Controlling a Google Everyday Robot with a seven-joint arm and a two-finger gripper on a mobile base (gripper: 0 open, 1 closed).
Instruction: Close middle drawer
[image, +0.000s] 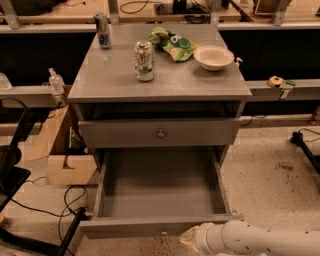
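Observation:
The middle drawer (160, 190) is a grey, wide, shallow box, pulled far out of the grey cabinet and empty. Its plain front (125, 228) faces the bottom edge, with a small round knob (163, 231) at its centre. My gripper (191, 241) is at the end of a white arm (260, 240) that comes in from the bottom right. It sits just in front of the drawer front, slightly right of the knob. The grey drawer above (160, 133) has its own knob and stands slightly out.
On the cabinet top (110, 80) stand a drink can (144, 60), a darker can (103, 30), a green chip bag (175, 44) and a white bowl (213, 57). A cardboard box (62, 150) and cables (60, 205) lie on the floor at the left.

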